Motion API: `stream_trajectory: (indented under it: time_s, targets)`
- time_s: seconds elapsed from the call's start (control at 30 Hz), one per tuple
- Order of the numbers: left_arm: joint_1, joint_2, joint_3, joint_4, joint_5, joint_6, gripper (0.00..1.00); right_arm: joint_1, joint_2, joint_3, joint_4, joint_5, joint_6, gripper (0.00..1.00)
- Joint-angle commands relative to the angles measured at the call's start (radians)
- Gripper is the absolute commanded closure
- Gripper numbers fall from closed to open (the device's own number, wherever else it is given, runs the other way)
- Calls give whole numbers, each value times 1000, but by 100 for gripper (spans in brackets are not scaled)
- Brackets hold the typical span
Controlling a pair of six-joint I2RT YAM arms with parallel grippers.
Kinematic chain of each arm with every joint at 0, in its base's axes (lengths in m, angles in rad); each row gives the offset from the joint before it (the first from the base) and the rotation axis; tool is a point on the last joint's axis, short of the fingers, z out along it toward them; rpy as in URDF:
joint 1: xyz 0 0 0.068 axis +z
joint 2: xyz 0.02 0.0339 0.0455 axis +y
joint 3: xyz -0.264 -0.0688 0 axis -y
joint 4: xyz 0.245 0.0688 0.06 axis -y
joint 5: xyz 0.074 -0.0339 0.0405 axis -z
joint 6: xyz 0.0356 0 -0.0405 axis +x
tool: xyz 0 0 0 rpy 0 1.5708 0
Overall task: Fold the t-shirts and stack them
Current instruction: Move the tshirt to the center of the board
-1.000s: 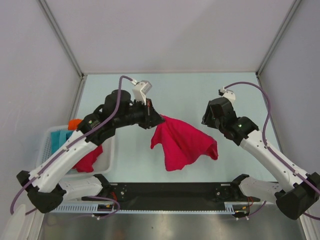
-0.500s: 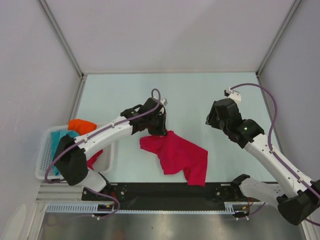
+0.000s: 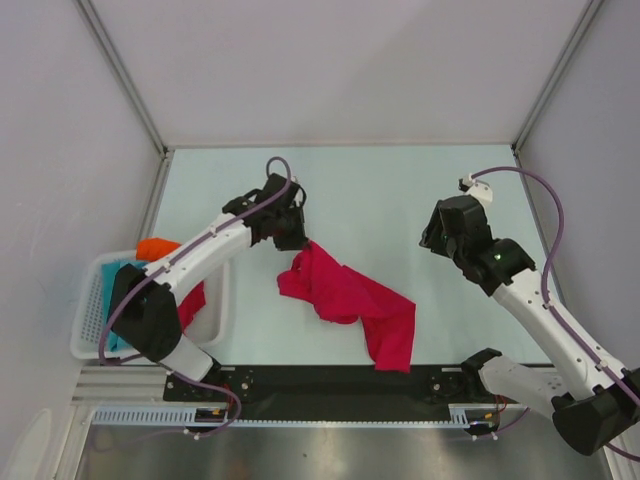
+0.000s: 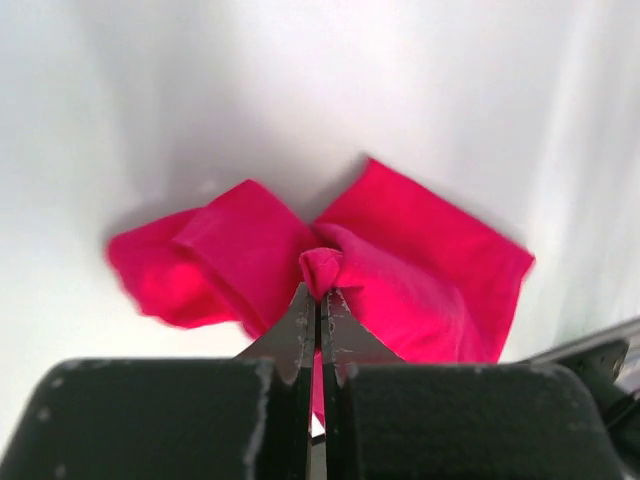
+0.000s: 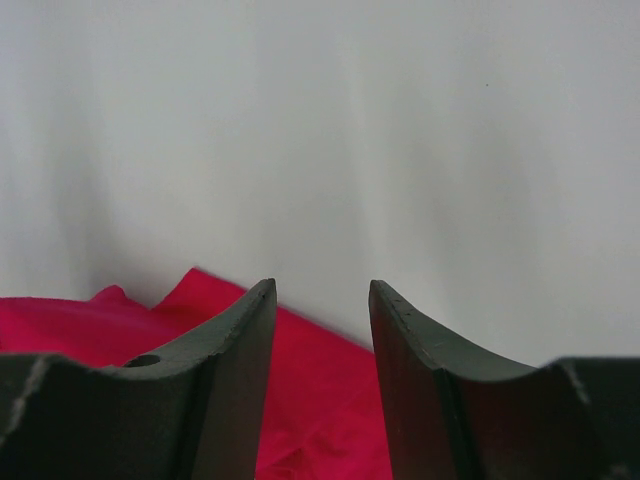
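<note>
A crimson t-shirt (image 3: 350,300) lies crumpled on the pale table, stretching from mid-table toward the near edge. My left gripper (image 3: 300,238) is shut on a pinched fold at its far upper corner; the left wrist view shows the cloth (image 4: 400,270) bunched at the closed fingertips (image 4: 321,292). My right gripper (image 3: 432,238) hovers open to the right of the shirt, apart from it; the red cloth (image 5: 320,390) shows below its spread fingers (image 5: 250,310). In the white basket (image 3: 90,345) at the left lie an orange t-shirt (image 3: 158,247), a teal one (image 3: 118,275) and another crimson one (image 3: 188,305).
Grey walls close in the table at the back and both sides. A black rail (image 3: 340,385) runs along the near edge between the arm bases. The basket sits at the table's left edge beside the left arm.
The left gripper has swung right, then back toward the far left, dragging the crimson shirt, which now trails out lower and longer toward the near edge. The right gripper stayed open, drifting slightly right.
</note>
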Motion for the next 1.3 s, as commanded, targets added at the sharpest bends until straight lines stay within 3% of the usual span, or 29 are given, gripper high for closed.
stream_trajectory:
  time_s: [0.0,0.23,0.57,0.73,0.87,1.1,1.27]
  targets:
    - [110,49,94,-49,2,-26,100,-18,-15,8,3,-15,-28,52]
    - [186,149,263,-127,-10,12,100,-27,2,25,3,-23,-31,52]
    - [186,126,100,-67,10,0,100,-33,48,8,31,-56,-19,52]
    - [189,119,79,-32,48,27,95,-33,45,-1,31,-59,-14,52]
    - [192,116,80,-33,53,30,85,-33,37,-8,25,-60,-13,52]
    - [195,79,65,-27,51,46,41,-33,37,-21,23,-64,-11,52]
    - [195,-21,25,-3,36,63,28,-33,39,-39,34,-75,-2,52]
